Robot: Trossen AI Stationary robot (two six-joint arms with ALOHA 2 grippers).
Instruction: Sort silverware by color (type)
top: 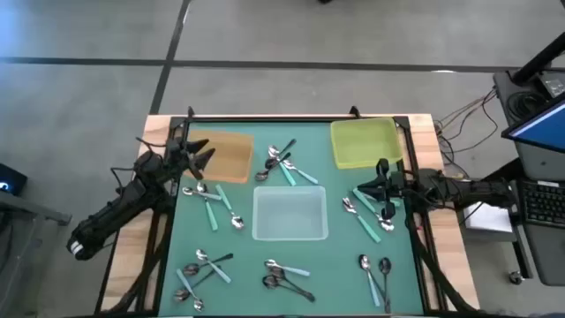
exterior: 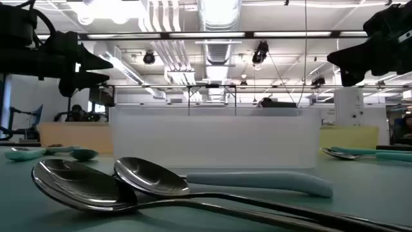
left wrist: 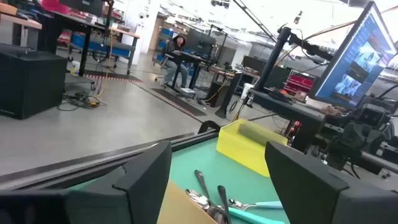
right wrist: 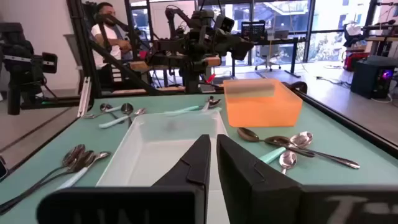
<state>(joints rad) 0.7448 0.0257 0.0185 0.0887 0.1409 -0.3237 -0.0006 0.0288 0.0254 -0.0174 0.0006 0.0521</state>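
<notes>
Nearest the front edge of the green surface (top: 247, 274), three clusters of spoons (top: 287, 276) lie unsorted. Mid-surface, the clear tray (top: 290, 215) sits empty, with more spoons on either side. At the far left the left pincer (top: 201, 155), jaws wide and holding nothing, hovers over the brown tray (top: 231, 157); at the right the right pincer (top: 380, 182), nearly closed and empty, hangs beside the yellow-green tray (top: 364, 143). All three trays look empty, so sorting seems barely begun.

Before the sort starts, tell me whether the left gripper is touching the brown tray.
Apart. The low view shows the left gripper hanging high above the table; the left wrist view looks out past its open fingers across the table, with only an edge of the brown tray in sight.
</notes>
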